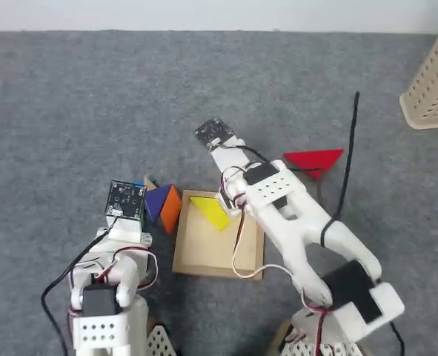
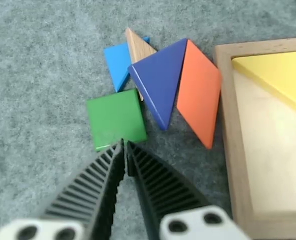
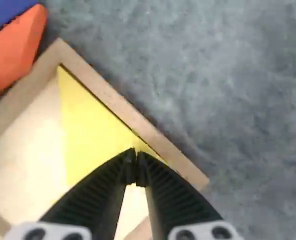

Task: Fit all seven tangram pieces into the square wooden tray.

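Right claw (image 3: 135, 165), closed on nothing, sits over the yellow triangle (image 3: 87, 135) in the tray's (image 3: 107, 96) far corner. Left claw (image 2: 123, 150), likewise closed, lies beside the green square (image 2: 115, 117) outside the tray.

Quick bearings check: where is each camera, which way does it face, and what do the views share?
High view: fixed above the table, looking down; left arm and right arm show, the tray between them.
Left wrist view: on the left arm, facing down past the shut left gripper at the green square.
Right wrist view: on the right arm, facing down past the shut right gripper at the yellow triangle in the tray.
Shared: both wrist views show the tray, yellow triangle and orange piece.
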### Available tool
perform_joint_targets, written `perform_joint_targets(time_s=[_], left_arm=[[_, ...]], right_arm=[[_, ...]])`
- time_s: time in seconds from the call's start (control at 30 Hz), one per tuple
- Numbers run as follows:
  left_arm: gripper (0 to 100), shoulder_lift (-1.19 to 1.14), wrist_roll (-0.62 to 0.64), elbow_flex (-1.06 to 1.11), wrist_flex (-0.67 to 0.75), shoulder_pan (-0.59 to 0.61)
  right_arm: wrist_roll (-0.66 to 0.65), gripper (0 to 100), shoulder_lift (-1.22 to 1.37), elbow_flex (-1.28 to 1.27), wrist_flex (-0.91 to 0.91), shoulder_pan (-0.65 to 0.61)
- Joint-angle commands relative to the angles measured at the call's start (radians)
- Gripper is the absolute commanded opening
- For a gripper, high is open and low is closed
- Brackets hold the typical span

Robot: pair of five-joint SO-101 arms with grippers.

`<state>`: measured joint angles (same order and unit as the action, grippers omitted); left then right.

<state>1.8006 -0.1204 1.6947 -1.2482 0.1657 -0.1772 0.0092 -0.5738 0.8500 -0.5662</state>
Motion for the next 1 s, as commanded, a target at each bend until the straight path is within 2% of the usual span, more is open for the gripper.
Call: perform_joint_targets(time_s=[0.0, 0.1, 0.3, 0.6, 0.8, 0.97], left_arm=[[1, 0.000, -0.008, -0.008, -0.006, 0.002], [1, 0.000, -0.008, -0.008, -0.006, 0.002], [1, 0.000, -0.008, -0.008, -0.006, 0.002], [1, 0.000, -0.008, -0.008, -0.006, 0.002], [1, 0.000, -0.008, -0.008, -0.006, 0.002], [1, 0.000, -0.008, -0.008, -0.006, 0.002]], right_arm=[[-0.015, 1.0, 0.053, 0.046, -0.010, 0.019], [0.005, 1.3, 0.054, 0.106, 0.062, 0.070], [0.117, 13.0, -0.163, 0.132, 0.248, 0.147], [0.114, 17.8, -0.246, -0.184, 0.113, 0.165], [0.118, 22.2, -0.246, -0.212, 0.101, 0.160], [0.121, 22.3, -0.260, -0.201, 0.107, 0.102]])
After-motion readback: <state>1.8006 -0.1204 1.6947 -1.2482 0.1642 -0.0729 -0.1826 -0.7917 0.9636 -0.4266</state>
